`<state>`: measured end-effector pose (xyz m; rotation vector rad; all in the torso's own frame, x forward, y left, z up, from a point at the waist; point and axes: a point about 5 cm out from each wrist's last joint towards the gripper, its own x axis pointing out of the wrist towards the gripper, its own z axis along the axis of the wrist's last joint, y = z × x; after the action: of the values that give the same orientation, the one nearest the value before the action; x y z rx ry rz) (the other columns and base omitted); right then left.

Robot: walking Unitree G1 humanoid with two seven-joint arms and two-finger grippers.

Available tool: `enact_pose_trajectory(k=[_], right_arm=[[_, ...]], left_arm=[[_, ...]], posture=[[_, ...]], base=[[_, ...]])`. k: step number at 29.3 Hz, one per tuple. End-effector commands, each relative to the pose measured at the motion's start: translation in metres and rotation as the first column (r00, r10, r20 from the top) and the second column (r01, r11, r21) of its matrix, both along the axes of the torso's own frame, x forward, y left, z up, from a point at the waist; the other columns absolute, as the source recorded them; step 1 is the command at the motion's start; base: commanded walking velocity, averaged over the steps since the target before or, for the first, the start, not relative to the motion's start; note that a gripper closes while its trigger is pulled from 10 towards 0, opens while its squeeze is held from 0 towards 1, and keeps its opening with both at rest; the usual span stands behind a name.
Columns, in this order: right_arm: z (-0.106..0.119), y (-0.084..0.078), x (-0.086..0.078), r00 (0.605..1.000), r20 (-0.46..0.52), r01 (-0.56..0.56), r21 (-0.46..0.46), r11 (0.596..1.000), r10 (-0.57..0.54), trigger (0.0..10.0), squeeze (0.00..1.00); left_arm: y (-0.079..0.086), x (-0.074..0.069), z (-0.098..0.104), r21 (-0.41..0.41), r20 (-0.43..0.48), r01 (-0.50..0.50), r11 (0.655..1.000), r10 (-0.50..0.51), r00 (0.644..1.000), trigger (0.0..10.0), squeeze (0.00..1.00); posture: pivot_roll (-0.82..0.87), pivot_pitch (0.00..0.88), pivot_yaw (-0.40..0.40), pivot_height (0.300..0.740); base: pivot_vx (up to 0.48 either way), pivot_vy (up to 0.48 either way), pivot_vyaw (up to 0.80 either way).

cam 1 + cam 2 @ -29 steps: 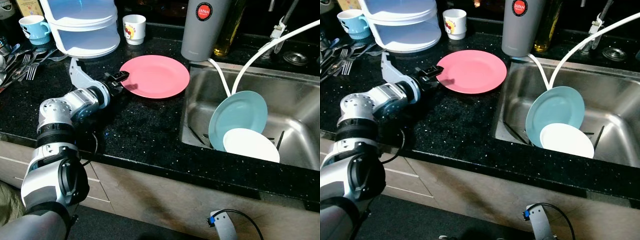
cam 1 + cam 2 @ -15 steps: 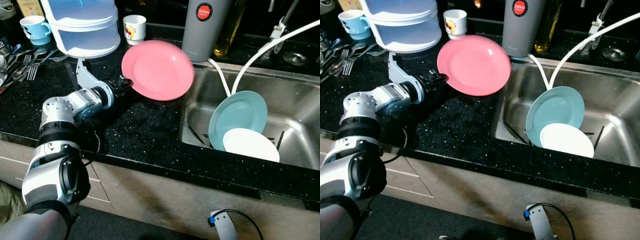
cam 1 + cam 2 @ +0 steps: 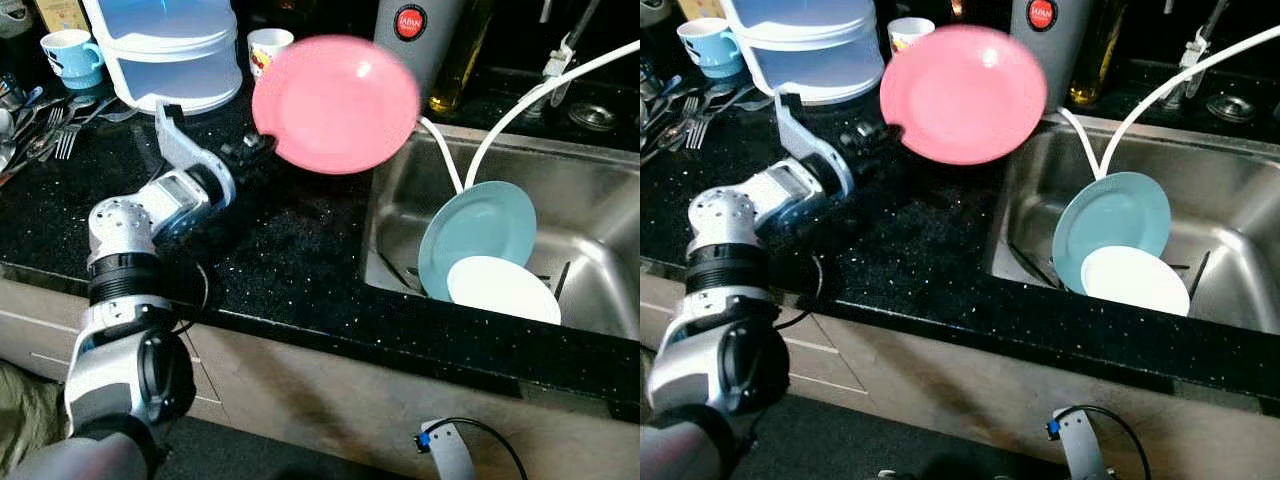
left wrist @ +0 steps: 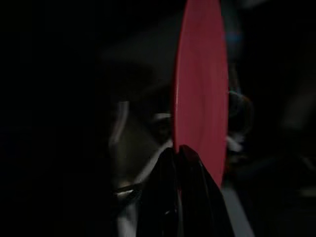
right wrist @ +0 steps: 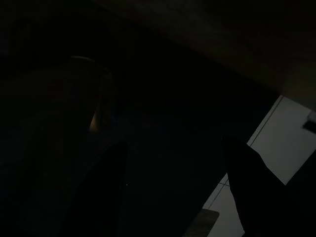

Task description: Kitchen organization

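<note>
One round pink plate [image 3: 335,103] is held clear of the black speckled stone counter [image 3: 290,250], tilted up so that its face is turned toward the camera, with its image slightly blurred. It is gripped at its near-left rim by the left gripper [image 3: 262,145], whose two black fingers [image 4: 190,192] are closed tight on the plate's edge, one on each face, as seen in the left wrist view, where the plate [image 4: 200,94] is shown edge-on. The silver left arm [image 3: 150,205] is stretched across the counter from the near left.

Behind the plate, at the far edge of the counter, a tall grey steel flask with a red round label [image 3: 412,30] is partly covered by the plate's rim, and a small white cup with a cartoon print [image 3: 262,45] is just to the plate's left. Farther left a stack of translucent white lidded plastic containers [image 3: 165,50] is set, with a light-blue mug [image 3: 68,55] and a scatter of metal forks and spoons [image 3: 40,125] beyond it.

To the right, in the stainless steel sink [image 3: 600,190], a round teal plate [image 3: 480,225] is leaned upright and a smaller white plate [image 3: 500,290] is rested against its front. Two white hoses [image 3: 520,100] are draped into the sink.

The right gripper [image 5: 173,182] is seen in its dark wrist view with its fingers spread apart and nothing between them.
</note>
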<state>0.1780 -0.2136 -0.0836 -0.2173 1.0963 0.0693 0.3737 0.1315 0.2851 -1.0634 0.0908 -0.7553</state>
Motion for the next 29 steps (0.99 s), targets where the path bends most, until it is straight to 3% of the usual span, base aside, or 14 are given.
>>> enact_pose_trajectory(k=[1,5,6,9,14,21,25,27,29], right_arm=[[-0.002,-0.001,-0.004,1.000,-0.009,0.017,0.007,1.000,-0.017,10.0,0.00],[-0.002,0.000,-0.004,1.000,-0.010,0.017,0.009,1.000,-0.017,10.0,0.00],[-0.002,0.000,-0.004,1.000,-0.011,0.017,0.013,1.000,-0.017,10.0,0.00],[-0.002,0.001,-0.004,1.000,-0.015,0.014,0.015,1.000,-0.014,10.0,0.00],[-0.002,0.001,-0.004,1.000,-0.017,0.017,0.017,1.000,-0.017,10.0,0.00],[-0.002,0.002,-0.004,1.000,-0.018,0.024,0.021,1.000,-0.023,10.0,0.00],[-0.002,0.002,-0.004,1.000,-0.018,0.026,0.022,0.999,-0.025,10.0,0.00],[-0.002,0.002,-0.004,1.000,-0.019,0.025,0.022,0.999,-0.024,10.0,0.00],[-0.002,0.002,-0.003,1.000,-0.017,0.022,0.021,1.000,-0.022,10.0,0.00]], left_arm=[[-0.006,-0.006,0.001,-0.010,0.041,0.048,0.999,-0.047,0.998,0.0,0.00],[-0.020,-0.020,0.003,-0.043,0.102,0.145,0.988,-0.140,0.985,0.0,0.00],[-0.026,-0.024,0.003,-0.045,0.116,0.167,0.985,-0.160,0.980,10.0,0.00],[-0.033,-0.027,0.001,-0.053,0.113,0.178,0.983,-0.171,0.979,10.0,0.00],[-0.037,-0.020,-0.006,-0.060,0.051,0.103,0.993,-0.100,0.994,10.0,0.00],[-0.037,-0.011,-0.008,0.010,0.007,-0.006,1.000,0.006,1.000,10.0,0.00],[-0.037,-0.005,-0.008,0.204,0.030,-0.083,0.975,0.079,0.996,10.0,0.00],[-0.038,-0.003,-0.008,0.246,0.041,-0.089,0.965,0.081,0.996,10.0,0.00],[-0.040,0.000,-0.010,0.374,0.085,-0.124,0.919,0.100,0.991,10.0,0.00]], posture=[[0.00,0.105,-0.009,0.740],[0.00,0.105,-0.007,0.740],[0.00,0.105,-0.007,0.740],[0.01,0.104,-0.006,0.740],[0.01,0.102,-0.004,0.740],[0.00,0.102,0.000,0.740],[0.00,0.104,0.004,0.740],[0.00,0.103,0.004,0.740],[0.00,0.104,0.004,0.740]], base=[[0.000,0.000,0.00],[0.000,0.000,0.00],[0.000,0.000,-0.80],[0.000,0.000,-0.80],[0.000,0.000,-0.80],[0.000,0.000,-0.80],[0.000,0.000,-0.80],[0.000,0.000,-0.80],[0.000,0.000,-0.80]])
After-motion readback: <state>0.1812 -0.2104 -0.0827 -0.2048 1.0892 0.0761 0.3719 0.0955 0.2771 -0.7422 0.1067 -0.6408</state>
